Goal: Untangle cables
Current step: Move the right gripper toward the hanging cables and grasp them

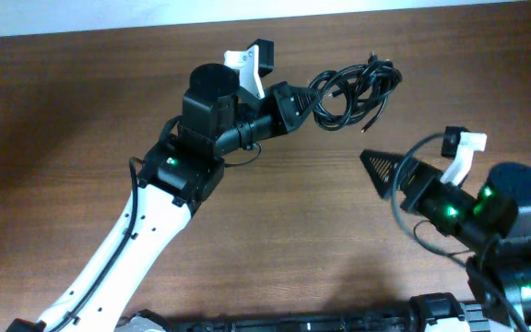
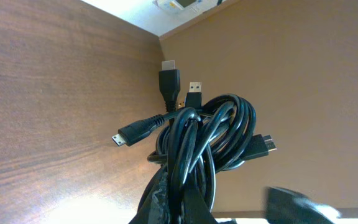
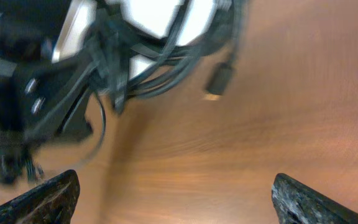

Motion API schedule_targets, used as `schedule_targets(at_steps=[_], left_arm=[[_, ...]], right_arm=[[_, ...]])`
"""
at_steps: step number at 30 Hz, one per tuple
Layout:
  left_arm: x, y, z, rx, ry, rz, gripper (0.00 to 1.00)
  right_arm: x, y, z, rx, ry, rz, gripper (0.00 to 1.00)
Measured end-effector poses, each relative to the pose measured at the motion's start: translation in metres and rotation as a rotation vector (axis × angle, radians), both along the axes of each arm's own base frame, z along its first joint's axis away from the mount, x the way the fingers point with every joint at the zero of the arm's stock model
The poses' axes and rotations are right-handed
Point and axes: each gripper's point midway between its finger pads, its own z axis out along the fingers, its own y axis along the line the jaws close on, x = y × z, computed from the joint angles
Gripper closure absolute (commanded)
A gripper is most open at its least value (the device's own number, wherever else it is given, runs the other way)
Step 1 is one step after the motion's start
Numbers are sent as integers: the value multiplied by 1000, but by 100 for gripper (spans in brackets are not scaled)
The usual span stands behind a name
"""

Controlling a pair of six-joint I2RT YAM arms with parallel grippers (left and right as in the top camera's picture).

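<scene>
The cables [image 1: 353, 90] are a bunch of thin black cords with plug ends, at the far centre of the wooden table. My left gripper [image 1: 308, 103] is shut on the bunch's left side. In the left wrist view the cables [image 2: 207, 134] loop out from between the fingers [image 2: 182, 208], with several plugs sticking out. My right gripper [image 1: 372, 167] is open and empty, below and to the right of the bunch, pointing left. In the right wrist view its fingers [image 3: 174, 193] are wide apart over bare wood, and the cables [image 3: 166, 56] show blurred at the top.
The wooden table [image 1: 81, 111] spreads left and in front. The left arm [image 1: 155, 203] crosses from the near left edge. The right arm's base [image 1: 505, 231] stands at the near right.
</scene>
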Motion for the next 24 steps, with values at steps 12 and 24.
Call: schedule_targets(at_steps=[12, 24], left_arm=[[-25, -25, 6, -26, -2, -92, 100], [-38, -38, 10, -40, -14, -144, 100]], right_arm=[[7, 2, -10, 357, 312, -173, 14], [16, -14, -14, 413, 350, -318, 20]])
